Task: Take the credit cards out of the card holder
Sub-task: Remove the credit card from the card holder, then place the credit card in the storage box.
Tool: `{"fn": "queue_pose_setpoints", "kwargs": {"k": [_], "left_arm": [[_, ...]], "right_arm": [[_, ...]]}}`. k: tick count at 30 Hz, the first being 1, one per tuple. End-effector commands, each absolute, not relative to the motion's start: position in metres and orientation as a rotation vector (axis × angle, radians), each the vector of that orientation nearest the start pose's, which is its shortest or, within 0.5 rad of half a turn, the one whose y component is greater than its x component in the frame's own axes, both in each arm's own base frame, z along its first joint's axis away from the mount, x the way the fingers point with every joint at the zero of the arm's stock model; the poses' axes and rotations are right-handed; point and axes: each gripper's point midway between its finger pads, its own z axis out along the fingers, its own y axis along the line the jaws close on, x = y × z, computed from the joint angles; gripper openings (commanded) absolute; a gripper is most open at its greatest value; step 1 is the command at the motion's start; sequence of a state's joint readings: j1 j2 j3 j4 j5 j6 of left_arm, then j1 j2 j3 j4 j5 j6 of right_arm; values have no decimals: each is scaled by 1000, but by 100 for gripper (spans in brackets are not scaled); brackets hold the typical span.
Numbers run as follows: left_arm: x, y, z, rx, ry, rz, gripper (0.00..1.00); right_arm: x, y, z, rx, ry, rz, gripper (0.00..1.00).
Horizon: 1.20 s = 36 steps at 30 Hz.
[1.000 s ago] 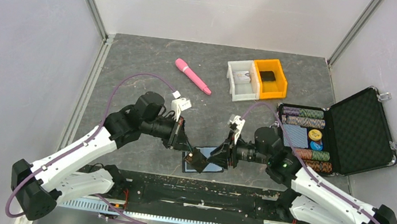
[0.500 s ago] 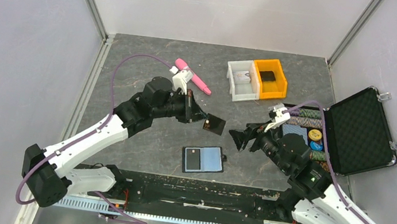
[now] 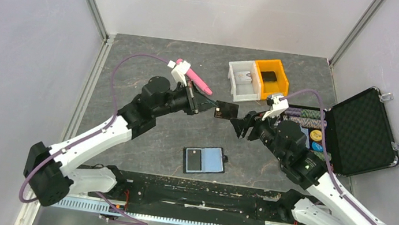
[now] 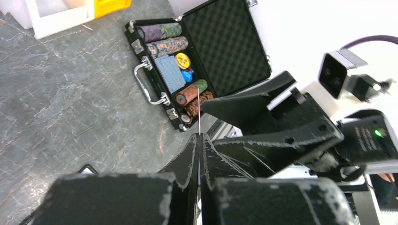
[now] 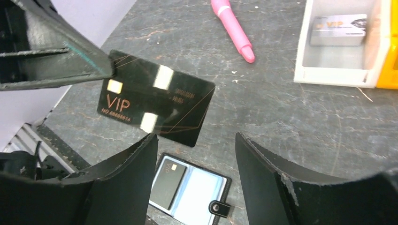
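Observation:
The card holder (image 3: 203, 160) lies open on the table near the front edge, one black card in its left pocket; it also shows in the right wrist view (image 5: 191, 189). My left gripper (image 3: 205, 106) is shut on a black VIP credit card (image 3: 225, 110) and holds it in the air above the table. In the right wrist view the card (image 5: 155, 97) hangs flat in front of my right gripper (image 5: 195, 143), which is open and empty. In the top view the right gripper (image 3: 240, 123) is just right of the card, not touching it.
A white bin (image 3: 242, 81) holds a silver VIP card (image 5: 337, 30); an orange bin (image 3: 272, 78) stands beside it. A pink pen (image 3: 194, 76) lies at the back. An open black briefcase (image 3: 357, 132) with poker chips sits at the right.
My left gripper has lifted the black card from the holder and carried it back and right. My right gripper let go of the holder, rose and moved back towards the card.

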<state>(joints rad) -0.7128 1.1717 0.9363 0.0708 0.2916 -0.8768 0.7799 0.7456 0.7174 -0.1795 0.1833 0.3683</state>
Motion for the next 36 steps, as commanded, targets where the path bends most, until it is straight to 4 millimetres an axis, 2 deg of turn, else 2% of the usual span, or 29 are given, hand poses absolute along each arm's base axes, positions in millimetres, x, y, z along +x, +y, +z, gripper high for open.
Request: {"fn": "queue_pose_setpoints", "kwargs": {"k": [1, 5, 9, 12, 16, 18, 20, 24, 25, 27, 31, 33, 36], "left_arm": [[237, -303, 332, 23, 1784, -1449, 2], [227, -288, 335, -17, 1746, -1461, 2], [220, -279, 339, -34, 1708, -1482, 2], [217, -276, 338, -46, 1700, -1486, 2], [215, -277, 339, -57, 1687, -1518, 2], [216, -279, 338, -51, 1695, -1522, 2], [217, -280, 336, -52, 1697, -1526, 2], [218, -281, 332, -52, 1704, -1521, 2], [218, -281, 330, -50, 1708, -1513, 2], [219, -279, 326, -48, 1726, -1488, 12], [220, -272, 314, -51, 1761, -1416, 58], [221, -267, 303, -61, 1794, -1364, 74], [221, -259, 286, -54, 1850, -1279, 92]], "right_arm": [[227, 232, 305, -294, 1676, 904, 64], [217, 244, 315, -310, 1602, 1109, 63], [213, 248, 319, -270, 1586, 1235, 59], [211, 249, 318, -240, 1572, 1306, 53], [212, 252, 310, -227, 1593, 1352, 51], [211, 253, 309, -220, 1585, 1380, 48], [210, 253, 309, -216, 1571, 1402, 38], [209, 250, 308, -196, 1540, 1449, 5], [210, 247, 308, -185, 1528, 1450, 0], [215, 242, 309, -172, 1517, 1431, 0], [233, 231, 315, -194, 1537, 1336, 0], [246, 224, 317, -223, 1568, 1244, 0], [271, 211, 319, -259, 1625, 1158, 0]]}}
